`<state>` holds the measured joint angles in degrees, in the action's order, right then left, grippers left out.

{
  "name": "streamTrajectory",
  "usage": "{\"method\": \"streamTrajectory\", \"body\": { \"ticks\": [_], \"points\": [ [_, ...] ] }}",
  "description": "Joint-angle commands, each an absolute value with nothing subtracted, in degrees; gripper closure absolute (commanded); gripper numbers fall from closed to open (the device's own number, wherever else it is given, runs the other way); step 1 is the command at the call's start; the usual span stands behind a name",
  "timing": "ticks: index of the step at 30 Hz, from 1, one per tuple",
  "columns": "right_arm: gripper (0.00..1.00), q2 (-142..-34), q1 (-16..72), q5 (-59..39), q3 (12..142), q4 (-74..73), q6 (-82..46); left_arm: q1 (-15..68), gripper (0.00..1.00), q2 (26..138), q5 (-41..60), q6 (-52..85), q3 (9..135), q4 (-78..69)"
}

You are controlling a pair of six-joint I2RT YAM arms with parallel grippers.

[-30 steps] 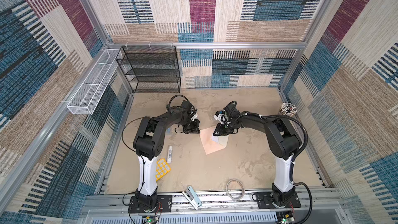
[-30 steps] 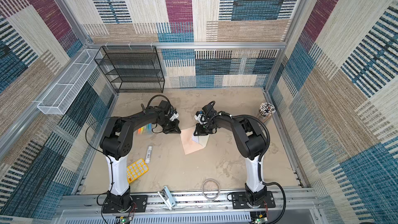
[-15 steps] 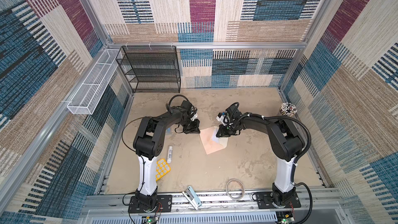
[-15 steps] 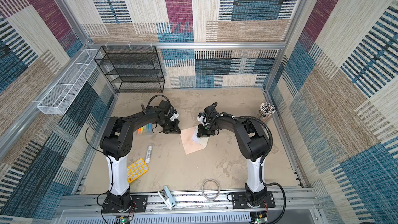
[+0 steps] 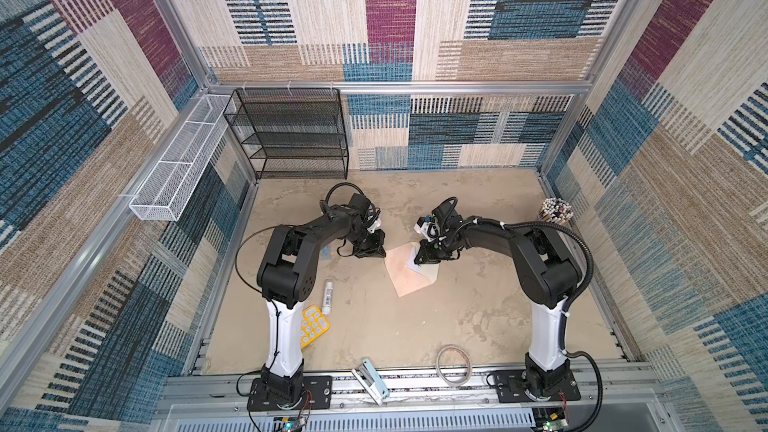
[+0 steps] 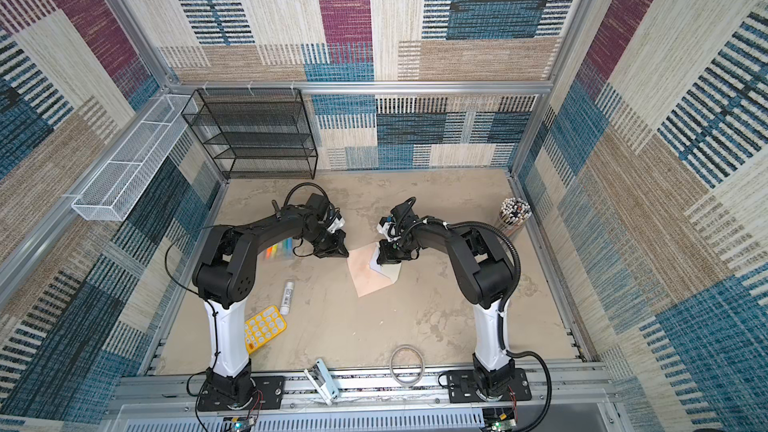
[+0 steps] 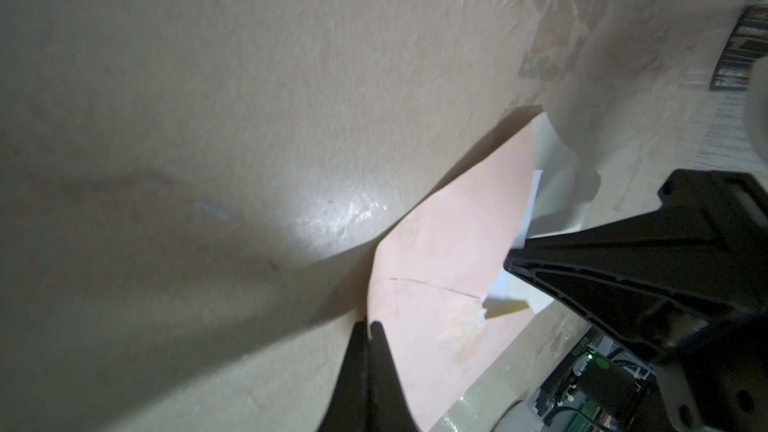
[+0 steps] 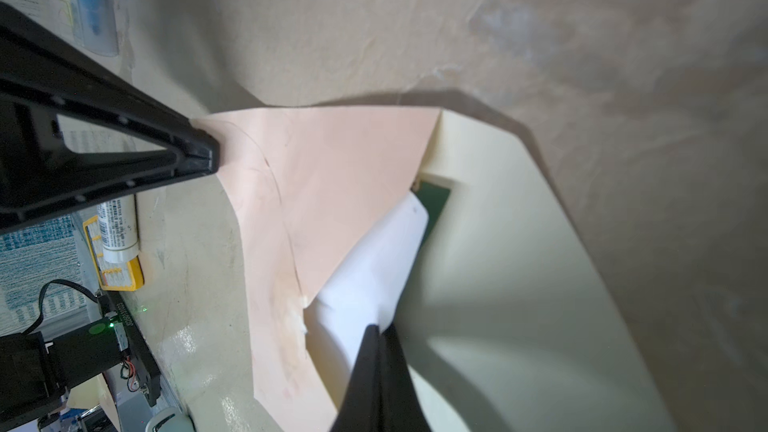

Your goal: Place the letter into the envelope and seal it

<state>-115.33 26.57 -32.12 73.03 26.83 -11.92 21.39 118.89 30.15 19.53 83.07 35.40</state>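
**A:** Far left of the tan table [image 5: 374, 326], what lies there?

**B:** A yellow calculator [image 6: 265, 328] near the left arm's base, a white glue stick [image 5: 328, 297] just beyond it, and a pack of coloured markers [image 6: 279, 252] partly hidden under the arm. A black mesh shelf [image 5: 291, 135] stands against the back wall.

**A:** And the left gripper [image 5: 376, 252]?

**B:** It sits low at the table, its fingertips [image 7: 370, 328] pressed together on the corner of the envelope [image 5: 405, 272]. In the right wrist view the same gripper [image 8: 208, 160] pinches that peach-pink corner, jaws clenched on the paper.

**A:** Where is the envelope itself?

**B:** Mid-table between the two arms, lying flat and turned at an angle, with its cream flap [image 8: 498, 284] folded open toward the right arm.

**A:** The letter?

**B:** The letter [image 8: 374, 268] is partly in the envelope's mouth, its white sheet bowed upward and a strip of dark green border showing beside the flap. In both top views only a small white patch shows beneath the right arm.

**A:** The right gripper [image 6: 384, 259]?

**B:** Jaws closed. In its own wrist view the fingertips [image 8: 376, 332] meet on the edge of the white sheet, grasping the letter.

**A:** Farther right?

**B:** A cup of pencils [image 5: 555, 209] by the right wall; a ring of clear tape [image 5: 454, 365] and a pale blue stapler [image 5: 372, 380] at the front edge.
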Motion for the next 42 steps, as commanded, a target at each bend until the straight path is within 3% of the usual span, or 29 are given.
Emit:
{"method": "streamTrajectory", "body": {
  "ticks": [1, 10, 23, 42],
  "points": [
    [0.96, -115.9, 27.1, -34.0, 73.7, 25.2, -11.9, 21.5, 1.00, 119.0, 30.7, 18.3, 83.6, 35.3],
    [0.96, -115.8, 27.2, -32.3, 74.2, 26.0, -11.6, 21.5, 1.00, 118.4, 30.1, 18.3, 83.7, 35.4],
    [0.88, -113.6, 27.2, -29.8, 74.2, 28.0, -11.5, 21.5, 1.00, 116.8, 29.7, 18.1, 83.2, 35.5],
    [1.00, -114.3, 27.2, -23.9, 76.4, 32.1, -9.3, 21.6, 1.00, 117.5, 30.2, 15.6, 83.0, 34.7]
  ]
}}
